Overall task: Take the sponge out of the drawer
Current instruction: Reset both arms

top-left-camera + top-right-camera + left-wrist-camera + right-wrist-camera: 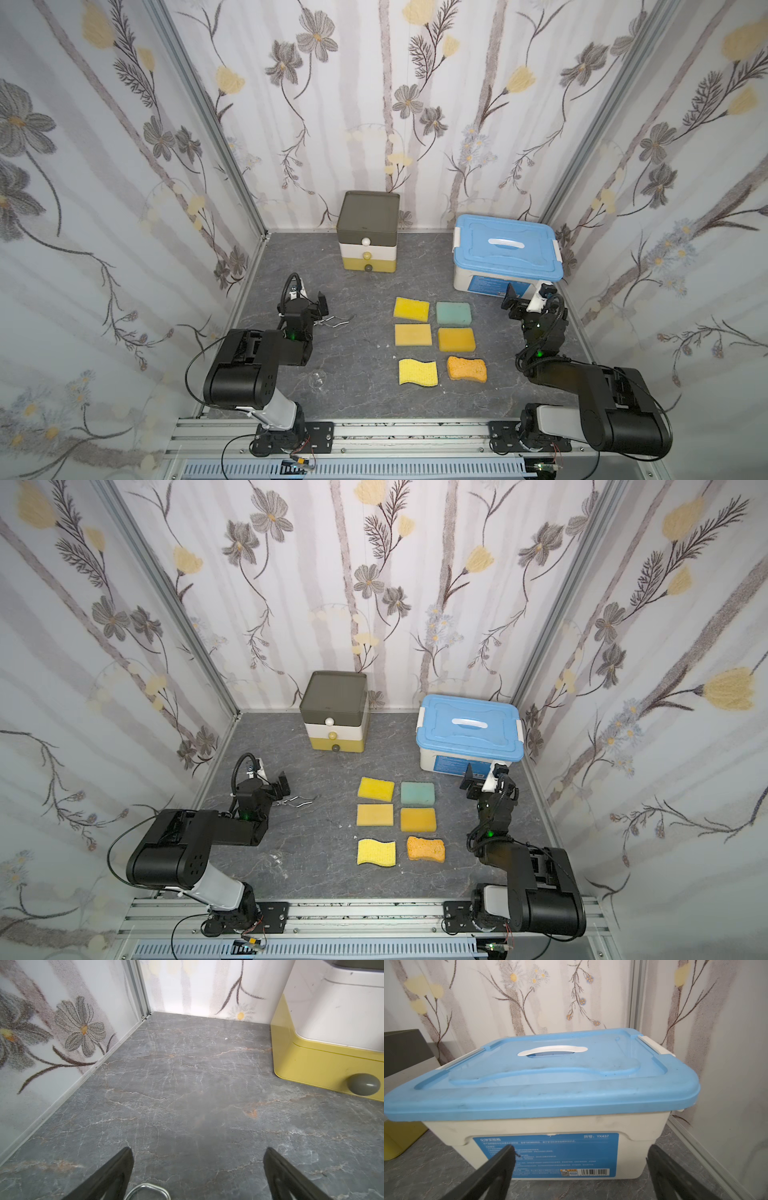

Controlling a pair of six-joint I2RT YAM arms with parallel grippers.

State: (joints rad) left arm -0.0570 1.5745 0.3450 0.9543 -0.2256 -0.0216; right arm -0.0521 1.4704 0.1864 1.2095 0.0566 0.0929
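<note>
1. Top view: the drawer unit (368, 232) stands at the back of the counter (357, 374). All three drawers are shut, so the sponge is hidden, presumably inside. The left end effector (322, 306) is released, empty and nearer.
2. Top view: the right end effector (468, 780) is spread wide, holds nothing and faces the blue-lidded box (469, 729).
3. Left wrist: the lowest drawer's knob (363, 1084) is ahead of me, toward the right arm's side.
4. Right wrist: the box fills the view, so I'd go with the left arm.
</note>
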